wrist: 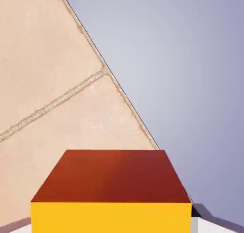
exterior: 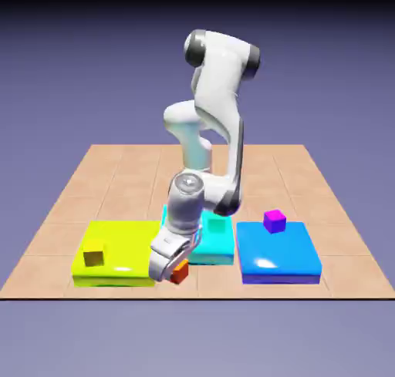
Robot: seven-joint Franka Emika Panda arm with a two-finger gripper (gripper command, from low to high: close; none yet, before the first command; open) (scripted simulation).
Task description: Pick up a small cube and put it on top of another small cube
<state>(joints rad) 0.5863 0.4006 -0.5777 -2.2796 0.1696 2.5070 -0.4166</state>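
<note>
The small orange cube [exterior: 180, 272] rests low near the table's front edge, in front of the left part of the cyan slab. My gripper [exterior: 174, 273] is tilted down over it and shut on it. In the hand view the orange cube [wrist: 112, 194] fills the bottom middle, with a grey fingertip [wrist: 209, 223] showing at its right side. Whether it still touches the table I cannot tell. The small purple cube [exterior: 274, 220] stands on the back of the blue slab [exterior: 278, 258], off to the exterior view's right of my gripper.
An olive-brown cube [exterior: 94, 257] lies on the yellow slab [exterior: 123, 240]. A teal cube [exterior: 217, 225] sits on the cyan slab [exterior: 212, 254] just behind my hand. The table's edge [wrist: 124, 96] runs diagonally through the hand view.
</note>
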